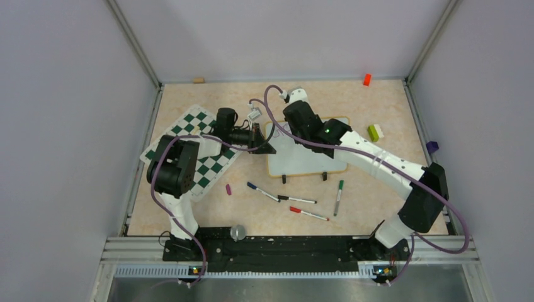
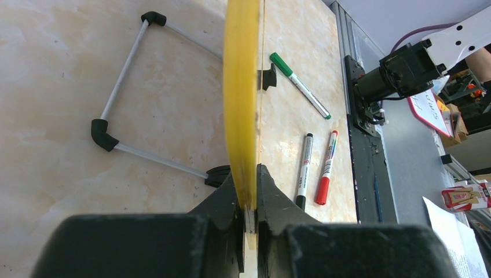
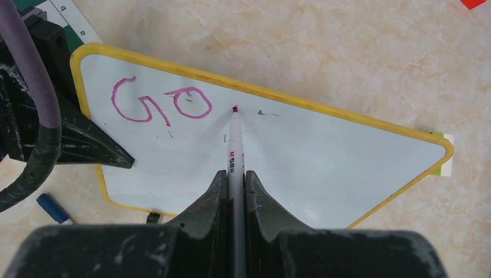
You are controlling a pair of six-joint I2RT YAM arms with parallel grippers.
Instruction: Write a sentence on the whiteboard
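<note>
**Writing step: first letters laid down.**
The whiteboard (image 1: 306,160) lies mid-worktop (image 1: 378,182), just right of the chessboard mat (image 1: 192,123). The sentence (image 3: 162,104) reads "GO" near its left edge. My left gripper (image 2: 249,174) clamps that edge. My right gripper (image 3: 234,176) grips a marker (image 3: 234,139), tip at the surface beside the "O". Next, I judge: form the following letter with even pressure.

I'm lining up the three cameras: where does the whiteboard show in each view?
Top external: whiteboard just right of centre.
Left wrist: its yellow frame edge-on, running up the middle.
Right wrist: whiteboard fills the middle, "GO" at left.
Shared landmark: the left tool clamping the board's edge.
</note>
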